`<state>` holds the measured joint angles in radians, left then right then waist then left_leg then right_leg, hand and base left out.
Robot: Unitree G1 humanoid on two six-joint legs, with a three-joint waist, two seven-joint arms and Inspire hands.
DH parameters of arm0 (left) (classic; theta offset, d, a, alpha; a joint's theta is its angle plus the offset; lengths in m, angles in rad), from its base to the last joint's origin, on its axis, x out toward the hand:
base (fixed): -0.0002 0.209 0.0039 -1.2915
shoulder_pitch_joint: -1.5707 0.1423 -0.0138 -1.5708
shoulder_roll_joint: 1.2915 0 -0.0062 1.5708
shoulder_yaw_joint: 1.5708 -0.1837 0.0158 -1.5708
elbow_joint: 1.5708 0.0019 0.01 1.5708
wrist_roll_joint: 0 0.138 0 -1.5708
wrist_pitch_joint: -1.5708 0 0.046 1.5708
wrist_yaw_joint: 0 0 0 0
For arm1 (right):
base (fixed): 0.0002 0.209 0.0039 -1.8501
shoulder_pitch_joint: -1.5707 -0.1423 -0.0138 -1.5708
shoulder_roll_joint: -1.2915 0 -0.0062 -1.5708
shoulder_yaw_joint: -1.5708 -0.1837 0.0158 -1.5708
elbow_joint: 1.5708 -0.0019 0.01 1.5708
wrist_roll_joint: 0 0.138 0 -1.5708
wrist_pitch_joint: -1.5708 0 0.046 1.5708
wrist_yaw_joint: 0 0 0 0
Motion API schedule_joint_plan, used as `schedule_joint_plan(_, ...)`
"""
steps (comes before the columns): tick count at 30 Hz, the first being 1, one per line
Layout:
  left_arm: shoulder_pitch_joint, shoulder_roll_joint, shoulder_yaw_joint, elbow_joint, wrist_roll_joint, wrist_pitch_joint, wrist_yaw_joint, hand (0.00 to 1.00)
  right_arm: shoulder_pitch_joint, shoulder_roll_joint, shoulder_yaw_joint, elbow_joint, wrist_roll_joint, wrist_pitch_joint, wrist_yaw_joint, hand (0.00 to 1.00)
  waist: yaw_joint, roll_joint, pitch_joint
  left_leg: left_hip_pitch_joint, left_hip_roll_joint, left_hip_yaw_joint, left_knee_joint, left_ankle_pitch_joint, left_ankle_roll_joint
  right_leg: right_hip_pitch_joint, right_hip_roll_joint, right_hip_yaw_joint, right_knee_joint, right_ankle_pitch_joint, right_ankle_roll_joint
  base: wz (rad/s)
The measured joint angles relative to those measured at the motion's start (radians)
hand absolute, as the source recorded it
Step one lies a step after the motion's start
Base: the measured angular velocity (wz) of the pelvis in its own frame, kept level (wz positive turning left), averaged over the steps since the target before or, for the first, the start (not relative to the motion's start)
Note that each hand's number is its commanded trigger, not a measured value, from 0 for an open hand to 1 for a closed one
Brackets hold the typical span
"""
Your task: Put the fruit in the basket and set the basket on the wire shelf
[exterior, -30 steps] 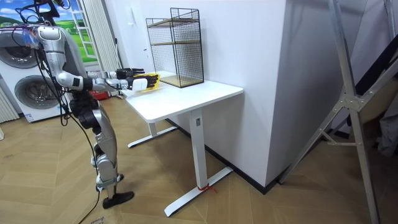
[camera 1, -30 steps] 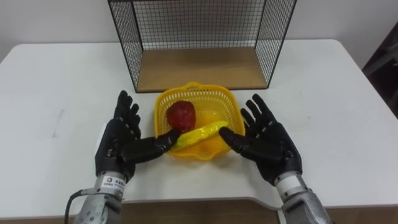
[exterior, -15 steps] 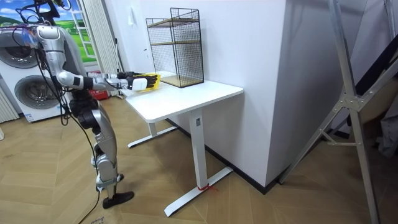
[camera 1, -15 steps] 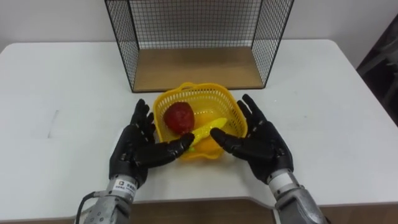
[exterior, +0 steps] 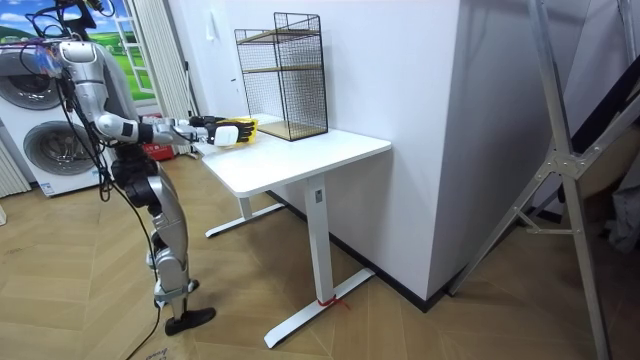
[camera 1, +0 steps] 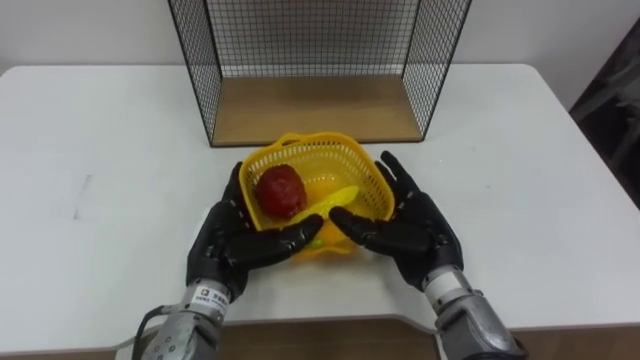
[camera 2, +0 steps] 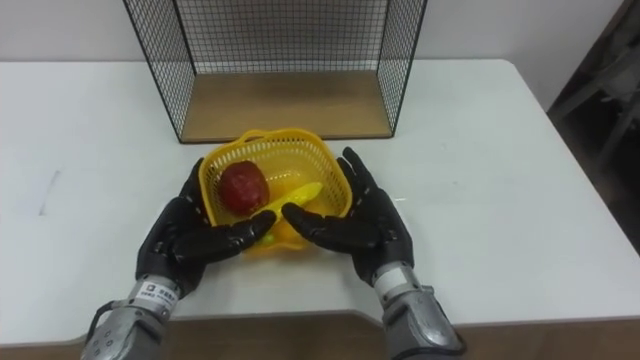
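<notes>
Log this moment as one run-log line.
left hand: open, basket's left | right hand: open, basket's right | basket: fruit inside | wire shelf: behind basket

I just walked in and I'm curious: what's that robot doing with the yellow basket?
The robot stands at a white table and has its left hand and right hand against the two sides of a yellow basket, fingers straight. A red fruit and a yellow fruit already lie inside. The basket sits on the table just in front of the wire shelf, not yet on it.
</notes>
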<state>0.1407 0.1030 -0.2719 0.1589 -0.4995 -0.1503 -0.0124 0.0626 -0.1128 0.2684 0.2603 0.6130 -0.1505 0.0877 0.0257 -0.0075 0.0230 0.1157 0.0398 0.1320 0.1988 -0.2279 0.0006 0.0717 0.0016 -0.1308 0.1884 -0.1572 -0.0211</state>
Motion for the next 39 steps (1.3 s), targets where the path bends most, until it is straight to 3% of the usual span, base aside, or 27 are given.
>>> schedule_joint_plan(9, -0.008, 0.0, -0.003, 0.002, 0.018, 0.0, 0.002, 0.0, -0.012, 0.003, 0.006, 0.008, -0.189, -0.002, -0.022, 0.0, 0.001, 0.0, 0.0015, -0.003, -0.001, 0.0, 0.0, 0.0, 0.0, -0.005, 0.001, 0.002, -0.002, 0.0, 0.0, 0.0)
schedule_joint_plan(16, -0.018, -0.003, -0.002, 0.002, 0.019, 0.0, 0.017, 0.0, -0.012, 0.004, 0.009, 0.007, -0.194, -0.001, -0.022, 0.0, 0.003, -0.014, -0.0045, -0.005, 0.0, 0.0, 0.001, 0.0, 0.0, -0.005, 0.0, 0.001, -0.001, 0.0, 0.0, 0.0)
schedule_joint_plan(29, -0.043, -0.013, -0.004, 0.001, 0.017, 0.0, 0.062, 0.0, -0.022, 0.005, 0.024, 0.005, -0.195, -0.001, -0.035, 0.0, -0.008, -0.006, -0.0012, 0.001, 0.0, -0.005, 0.001, 0.0, 0.0, 0.008, 0.002, -0.001, 0.001, 0.002, 0.0, 0.0)
schedule_joint_plan(39, -0.138, -0.015, -0.006, -0.039, 0.0, -0.014, 0.118, 0.0, -0.086, 0.003, 0.023, -0.121, -0.194, -0.005, -0.101, 0.0, -0.022, 0.004, -0.002, -0.005, 0.0, -0.004, 0.004, 0.0, 0.0, -0.004, 0.002, 0.001, 0.004, 0.006, -0.001, 0.0)
